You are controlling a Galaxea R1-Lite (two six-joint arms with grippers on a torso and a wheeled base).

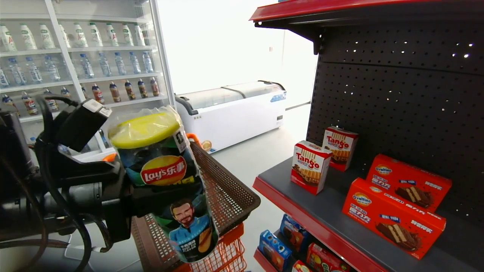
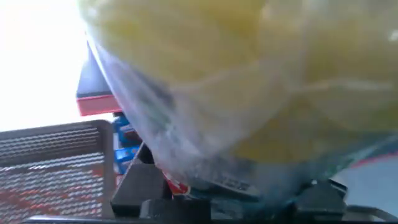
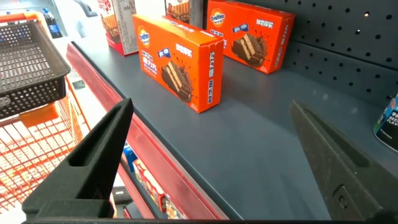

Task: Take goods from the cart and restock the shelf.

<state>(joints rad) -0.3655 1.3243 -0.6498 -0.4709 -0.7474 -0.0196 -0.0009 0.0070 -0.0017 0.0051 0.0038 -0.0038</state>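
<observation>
My left gripper [image 1: 160, 193] is shut on a tall chips can [image 1: 166, 177] with a yellow lid and a clear wrap, held upright above the brown cart basket [image 1: 227, 189]. In the left wrist view the can's lid [image 2: 249, 81] is right at the camera, with the basket [image 2: 56, 162] behind it. To the right is the grey shelf [image 1: 340, 211] with a red front edge. My right gripper [image 3: 211, 112] hangs open over a bare stretch of that shelf [image 3: 261, 143], nothing between its fingers.
Two wafer boxes [image 1: 311, 166] and two orange cake boxes [image 1: 393, 223] stand on the shelf; the nearer orange box [image 3: 180, 62] is ahead of my right gripper. Snack packs [image 1: 287, 241] fill the lower shelf. A drinks cooler [image 1: 75, 56] and a chest freezer [image 1: 234, 109] stand behind.
</observation>
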